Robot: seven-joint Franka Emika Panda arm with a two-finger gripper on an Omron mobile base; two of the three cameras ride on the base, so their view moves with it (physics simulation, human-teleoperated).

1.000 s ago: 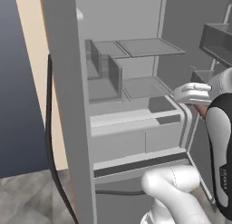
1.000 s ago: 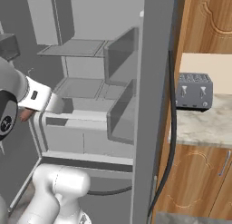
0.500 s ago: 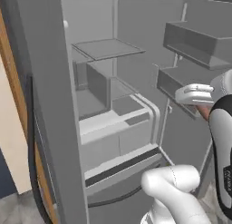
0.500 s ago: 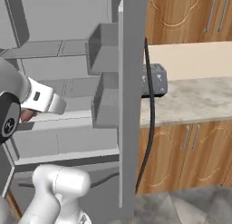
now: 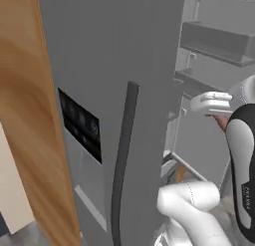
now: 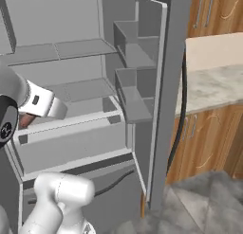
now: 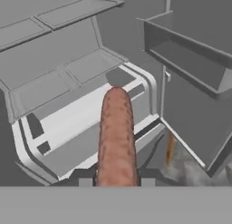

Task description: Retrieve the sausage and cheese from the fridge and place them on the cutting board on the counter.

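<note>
The reddish-brown sausage [image 7: 116, 137] stands between my gripper's [image 7: 117, 177] two dark fingertips and points at the fridge [image 7: 77, 100] interior. My gripper is shut on the sausage. In the left base view the white hand [image 5: 211, 103] hovers in front of the open fridge with a bit of sausage [image 5: 220, 122] under it. From the right base view, the hand [image 6: 40, 101] is at the left, in front of the grey shelves [image 6: 76, 88]. The counter [image 6: 213, 84] runs to the right of the fridge. The cheese and the cutting board are out of view.
The fridge's open left door [image 5: 99, 90], with its black dispenser panel [image 5: 79, 126] and dark bar handle [image 5: 123, 165], is close in front of the left camera. Its right door [image 6: 156, 86] stands open with bins [image 6: 135, 103]. Brown cabinets [image 6: 204, 133] sit under the counter.
Both base views have swung, so the camera moved: the left one now faces the outside of the open left fridge door, and the right one shows more counter. The grip on the sausage is unchanged.
</note>
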